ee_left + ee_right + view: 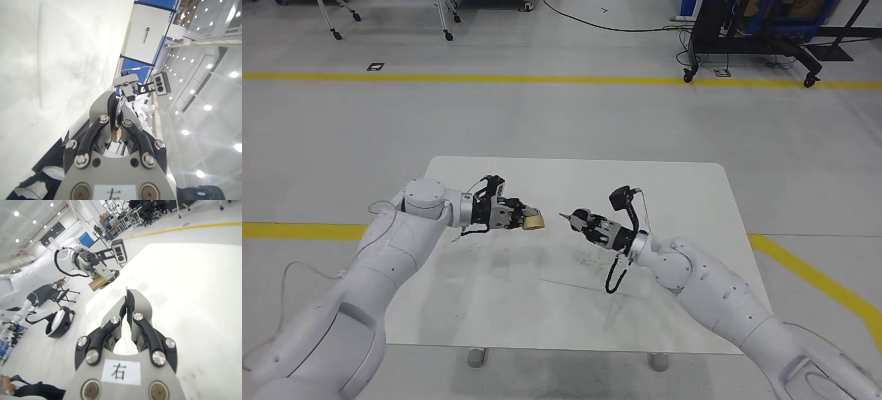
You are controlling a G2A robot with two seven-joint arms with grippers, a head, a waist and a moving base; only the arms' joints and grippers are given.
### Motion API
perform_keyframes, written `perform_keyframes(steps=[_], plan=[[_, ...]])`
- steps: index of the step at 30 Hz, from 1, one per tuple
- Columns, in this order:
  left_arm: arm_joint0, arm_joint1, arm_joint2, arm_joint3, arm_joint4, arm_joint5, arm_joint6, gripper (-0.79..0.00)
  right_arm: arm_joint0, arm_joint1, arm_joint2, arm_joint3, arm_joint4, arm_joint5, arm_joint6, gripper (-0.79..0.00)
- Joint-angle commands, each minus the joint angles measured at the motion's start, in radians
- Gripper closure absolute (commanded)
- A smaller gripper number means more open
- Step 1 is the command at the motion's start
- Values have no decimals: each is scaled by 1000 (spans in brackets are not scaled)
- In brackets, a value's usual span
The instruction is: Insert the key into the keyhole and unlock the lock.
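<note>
Brass lock (97,284) with silver shackle (112,274)

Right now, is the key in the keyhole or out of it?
Out. The key, held in the right gripper, points at the padlock in the left gripper, with a gap between them.

A large industrial robotics lab or test hall — smooth pale grey floor (592,125) marked with yellow tape lines (542,78), rows of round white ceiling lights (207,107), metal benches loaded with equipment (121,220) and black office chairs (149,213) beyond the white rectangular table (682,185).
</note>
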Motion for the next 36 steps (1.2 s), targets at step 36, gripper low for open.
perform_keyframes(steps=[36], plan=[[28, -46, -44, 0, -3, 104, 59, 0, -218, 124, 107, -698, -1606, 223, 127, 0]])
